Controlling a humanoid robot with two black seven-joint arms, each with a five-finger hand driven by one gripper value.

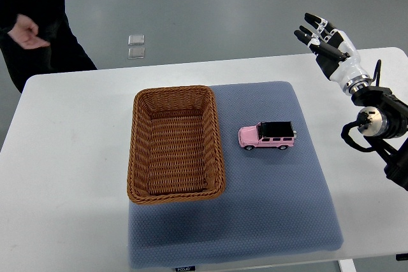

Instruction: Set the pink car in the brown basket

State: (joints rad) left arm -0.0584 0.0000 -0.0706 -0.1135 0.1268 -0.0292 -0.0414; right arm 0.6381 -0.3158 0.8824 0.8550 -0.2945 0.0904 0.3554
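Top view: small tag at the bottom edge of the blue mat (pixel 280 157) carries print, too small to read; no other writing legible. White worktop (pixel 70 157) fills most of the frame, grey floor along the top, two small square plates (pixel 136 46) on the floor at upper centre-left. Brown basket (pixel 175 144) sits centre-left, on the mat's left portion, long side running top to bottom, nothing inside. Pink car (pixel 268 136), black roof, stands on the mat just right of the basket, apart from its rim, nose toward the basket. Open mat below and right of the car; bare worktop left of the basket. Right hand (pixel 326 41) at upper right, over the worktop's far right corner, well apart from the car; fingers (pixel 313 20) spread and pointing to upper left, holding nothing, touching nothing. A person in dark clothes at upper left, a hand (pixel 27 32) showing, beyond the worktop's far edge.
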